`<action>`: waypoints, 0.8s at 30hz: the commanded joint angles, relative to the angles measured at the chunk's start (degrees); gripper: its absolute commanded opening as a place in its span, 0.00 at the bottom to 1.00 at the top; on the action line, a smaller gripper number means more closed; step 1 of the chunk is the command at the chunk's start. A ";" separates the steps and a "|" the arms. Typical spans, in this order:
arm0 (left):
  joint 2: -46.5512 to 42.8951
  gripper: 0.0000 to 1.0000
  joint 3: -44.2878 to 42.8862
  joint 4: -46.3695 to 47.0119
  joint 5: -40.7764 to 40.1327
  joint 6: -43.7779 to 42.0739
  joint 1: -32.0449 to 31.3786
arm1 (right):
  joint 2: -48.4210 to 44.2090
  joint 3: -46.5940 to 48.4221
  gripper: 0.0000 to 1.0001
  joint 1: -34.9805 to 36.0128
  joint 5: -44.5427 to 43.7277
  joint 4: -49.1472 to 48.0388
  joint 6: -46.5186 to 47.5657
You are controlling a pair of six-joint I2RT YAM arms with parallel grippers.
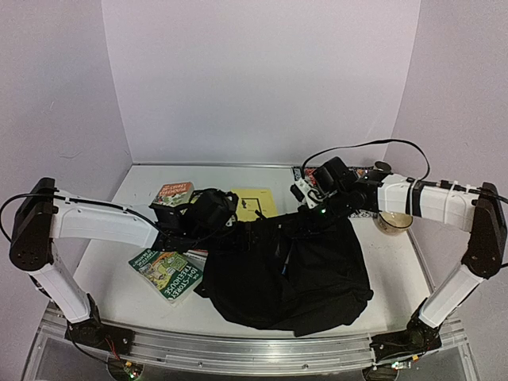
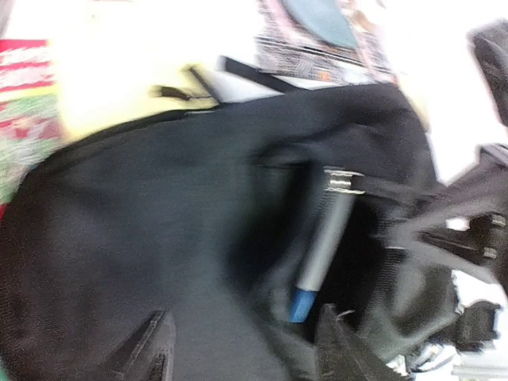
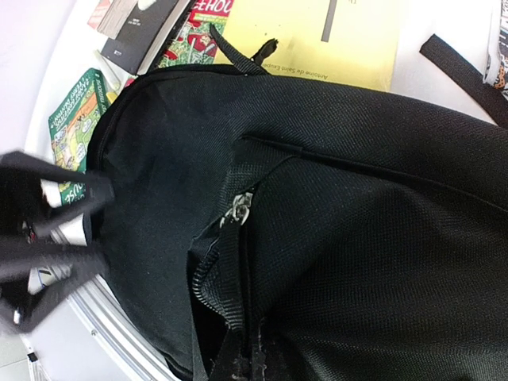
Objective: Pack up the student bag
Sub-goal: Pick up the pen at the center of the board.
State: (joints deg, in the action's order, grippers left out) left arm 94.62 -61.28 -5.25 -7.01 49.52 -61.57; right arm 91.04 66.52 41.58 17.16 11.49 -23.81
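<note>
The student bag [image 1: 294,274] lies flat in the middle of the table, a large black fabric backpack. In the left wrist view a grey marker with a blue cap [image 2: 317,254] sits inside an open pocket of the student bag [image 2: 119,238]. My left gripper [image 2: 246,357] hovers just above that pocket, open; from above the left gripper [image 1: 213,210] is at the bag's far left corner. My right gripper [image 3: 248,363] is shut on the fabric edge beside the zipper, below the zipper pull [image 3: 240,208], holding the opening up. From above the right gripper [image 1: 308,210] is over the bag's far edge.
A green book [image 1: 165,274] lies left of the bag, with another book [image 1: 173,193] behind it. At the bag's far side lies a yellow booklet [image 1: 255,202]. A bowl [image 1: 393,222] stands at the right under my right arm. A loose black strap [image 3: 464,67] trails off the bag.
</note>
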 commanded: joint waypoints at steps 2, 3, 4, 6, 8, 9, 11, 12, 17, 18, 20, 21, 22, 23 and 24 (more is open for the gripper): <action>-5.45 0.73 4.02 -12.37 -7.72 3.77 5.02 | -2.36 -0.44 0.00 0.87 1.09 -0.85 1.09; -6.19 0.75 4.38 -14.34 -8.06 5.00 6.47 | -2.38 -0.52 0.00 0.87 1.15 -0.85 1.22; -6.87 0.78 4.77 -15.78 -8.12 5.94 8.09 | -2.44 -0.57 0.00 0.87 1.19 -0.86 1.29; -8.58 0.85 6.15 -17.81 -8.11 8.15 10.64 | -2.53 -0.68 0.00 0.87 1.21 -0.83 1.55; -11.02 0.88 7.79 -18.65 -8.83 10.10 12.59 | -2.49 -0.69 0.00 0.87 1.35 -0.77 1.78; -12.18 0.89 8.54 -19.11 -9.62 10.91 13.35 | -2.46 -0.69 0.00 0.87 1.45 -0.77 1.83; -14.61 0.90 9.32 -21.10 -11.97 12.60 14.68 | -2.40 -0.73 0.00 0.87 1.71 -0.78 1.92; -15.60 0.91 9.62 -22.22 -12.82 12.94 15.55 | -2.36 -0.77 0.00 0.88 1.84 -0.76 1.95; -17.25 0.94 10.34 -24.93 -13.63 11.84 20.37 | -1.97 -1.04 0.00 0.87 2.32 -0.85 2.12; -16.76 0.94 10.08 -25.00 -13.01 11.75 21.08 | -1.87 -1.09 0.00 0.87 2.40 -0.85 2.12; -14.32 0.94 8.88 -24.98 -11.68 11.36 21.57 | -1.70 -1.27 0.00 0.87 2.44 -0.85 2.21; -12.74 0.94 7.76 -25.04 -10.80 11.16 21.57 | -1.67 -1.29 0.00 0.87 2.44 -0.90 2.24; -10.97 0.94 6.85 -25.11 -9.78 11.05 21.54 | -1.61 -1.30 0.00 0.87 2.44 -0.97 2.25; -9.07 0.94 5.61 -25.08 -8.73 11.04 21.59 | -1.58 -1.30 0.00 0.87 2.44 -1.01 2.27; -7.24 0.94 4.63 -25.08 -7.72 11.13 21.57 | -1.57 -1.34 0.00 0.90 2.44 -1.08 2.31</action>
State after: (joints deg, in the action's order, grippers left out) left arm 81.41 -51.99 -29.00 -17.86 60.51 -39.84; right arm 90.74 65.47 41.80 17.30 10.89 -22.33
